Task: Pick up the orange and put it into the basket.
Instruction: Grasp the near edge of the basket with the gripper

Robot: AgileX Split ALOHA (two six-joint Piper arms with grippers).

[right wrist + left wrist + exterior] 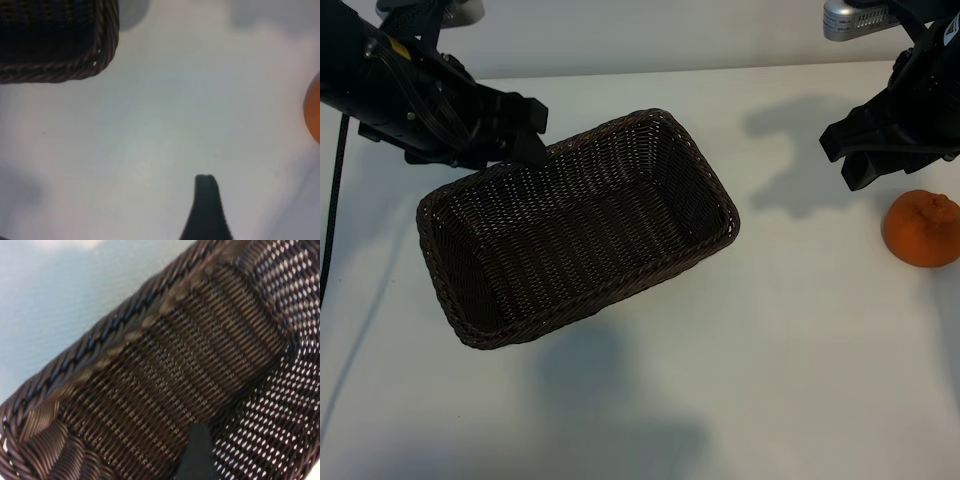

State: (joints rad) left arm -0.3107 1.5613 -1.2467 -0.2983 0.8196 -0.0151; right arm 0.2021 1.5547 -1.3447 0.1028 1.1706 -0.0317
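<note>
The orange (pixel 921 228) lies on the white table at the far right; only its edge shows in the right wrist view, orange (pixel 313 112). The dark woven basket (pixel 470 320) stands left of centre with nothing in it. My right gripper (pixel 838 160) hangs open above the table, just up and left of the orange and apart from it. One of its fingers (pixel 206 205) shows over bare table. My left gripper (pixel 542 135) is open over the basket's far left rim. One of its fingers (pixel 200 455) hangs above the basket's inner weave (pixel 190 365).
The white table (pixel 800 350) spreads bare between basket and orange and along the front. The basket's near corner (pixel 60 70) shows in the right wrist view. A black cable (pixel 332 200) hangs at the left edge.
</note>
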